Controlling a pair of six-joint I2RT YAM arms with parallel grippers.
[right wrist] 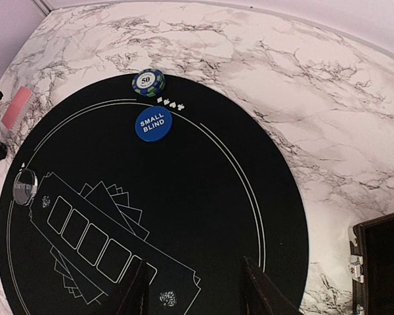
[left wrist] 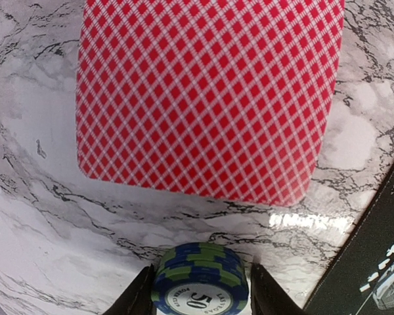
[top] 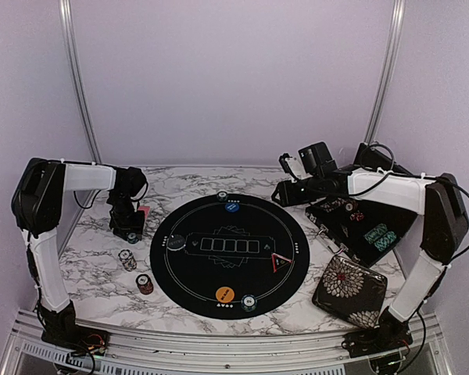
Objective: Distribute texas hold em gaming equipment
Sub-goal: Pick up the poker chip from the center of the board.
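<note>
Picking up the blue-and-green striped poker chip stack (left wrist: 198, 262), standing toward the left edge of the white marble table (left wrist: 46, 216), just beside a red diamond-backed playing card (left wrist: 207, 92). Reaching steeply down with the left gripper (left wrist: 201, 292), set narrow on both sides of the stack; cannot tell whether gripping yet. Next, likely: squeeze, lift straight, carry onto the round black felt mat (left wrist: 374, 249). Hovering half open and empty above the mat with the right gripper (right wrist: 194, 285).

Marbled tabletop (top: 94, 258) under a round black mat (top: 219, 269).
Floral pouch (top: 349, 291) at the right front; open black case (top: 402, 223) just behind it.
</note>
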